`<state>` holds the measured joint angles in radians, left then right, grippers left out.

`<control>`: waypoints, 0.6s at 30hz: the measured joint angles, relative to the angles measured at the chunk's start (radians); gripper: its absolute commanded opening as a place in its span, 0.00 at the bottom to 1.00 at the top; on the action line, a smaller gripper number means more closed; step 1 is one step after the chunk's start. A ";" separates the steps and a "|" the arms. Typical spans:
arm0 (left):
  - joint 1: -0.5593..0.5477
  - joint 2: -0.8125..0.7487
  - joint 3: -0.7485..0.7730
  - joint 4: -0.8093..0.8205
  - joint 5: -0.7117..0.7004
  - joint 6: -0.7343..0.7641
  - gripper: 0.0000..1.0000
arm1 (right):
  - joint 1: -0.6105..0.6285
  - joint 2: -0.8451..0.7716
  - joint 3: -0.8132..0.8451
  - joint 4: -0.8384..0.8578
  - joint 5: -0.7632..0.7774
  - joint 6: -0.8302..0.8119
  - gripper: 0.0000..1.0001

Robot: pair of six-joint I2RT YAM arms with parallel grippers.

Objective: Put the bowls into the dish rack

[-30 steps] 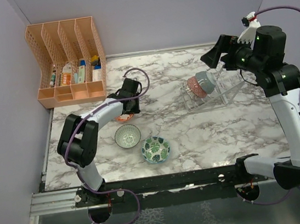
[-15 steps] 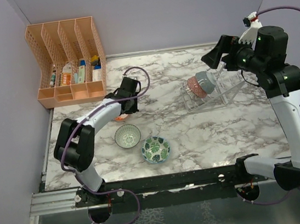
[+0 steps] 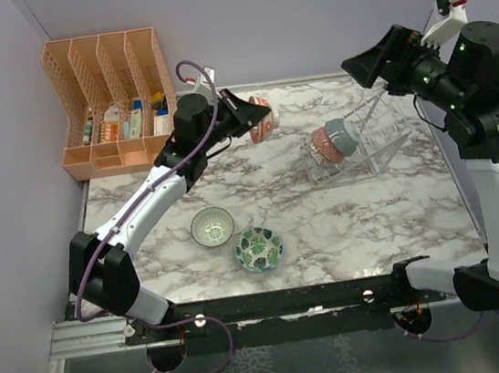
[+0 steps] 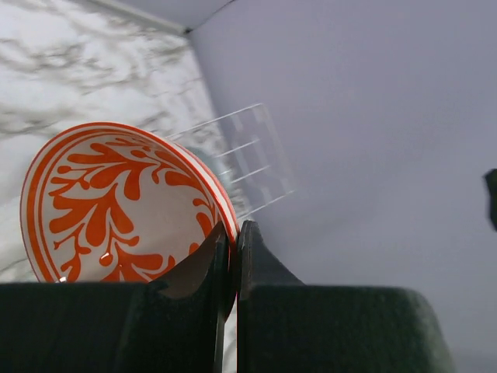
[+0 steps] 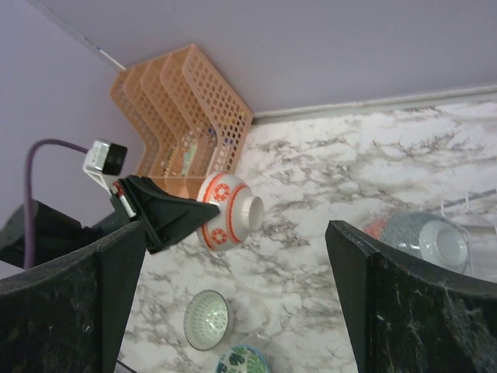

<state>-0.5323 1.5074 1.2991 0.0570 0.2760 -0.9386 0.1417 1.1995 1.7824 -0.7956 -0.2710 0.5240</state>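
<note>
My left gripper (image 3: 242, 115) is shut on the rim of an orange-red bowl (image 3: 261, 119), held tilted on its side in the air over the back of the table. The left wrist view shows the rim pinched between the jaws (image 4: 231, 233) and the bowl's orange leaf pattern (image 4: 109, 202). The clear dish rack (image 3: 369, 148) stands to the right and holds a reddish bowl (image 3: 322, 146) and a grey bowl (image 3: 340, 136). A white lattice bowl (image 3: 212, 226) and a leaf-print bowl (image 3: 259, 249) sit on the table in front. My right gripper (image 3: 371, 60) hangs open above the rack, empty.
An orange file organiser (image 3: 114, 103) with small items stands at the back left corner. Purple walls close the left, back and right sides. The marble table (image 3: 382, 215) ends at a black rail in front.
The left gripper closed on the orange-red bowl, lifted it off the table and carried it up, back and right. The right arm rose and drew back slightly to the right.
</note>
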 measured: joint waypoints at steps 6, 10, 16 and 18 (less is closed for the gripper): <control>-0.031 0.041 -0.073 0.389 0.040 -0.345 0.00 | 0.000 0.041 0.132 0.031 -0.037 0.052 1.00; -0.065 0.143 -0.066 0.576 0.039 -0.507 0.00 | 0.000 0.050 0.160 0.042 -0.059 0.058 1.00; -0.167 0.373 0.050 0.749 0.019 -0.712 0.00 | 0.000 0.051 0.159 0.042 -0.084 0.056 1.00; -0.202 0.435 0.093 0.782 0.006 -0.762 0.00 | 0.000 0.051 0.159 0.042 -0.084 0.050 0.99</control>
<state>-0.7341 1.9423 1.3918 0.8394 0.2817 -1.7004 0.1417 1.2503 1.9419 -0.7536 -0.3553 0.5739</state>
